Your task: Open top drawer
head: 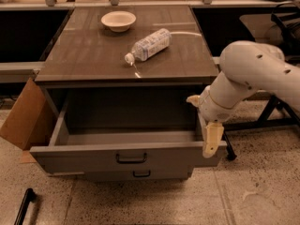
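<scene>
— Where's the top drawer (pixel 126 156)?
— Under the tabletop (pixel 93 55), standing well out past its front edge. My gripper (pixel 210 134) hangs below its right front corner; it's spread open. I'd retreat straight, without nudging anything

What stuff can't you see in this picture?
All in the camera view:
- Inside of the open top drawer: partly hidden behind its own front.
- The lower drawer: mostly covered by the top drawer.
- The robot arm, above the gripper at the drawer's right corner: cut off by the right edge.
</scene>
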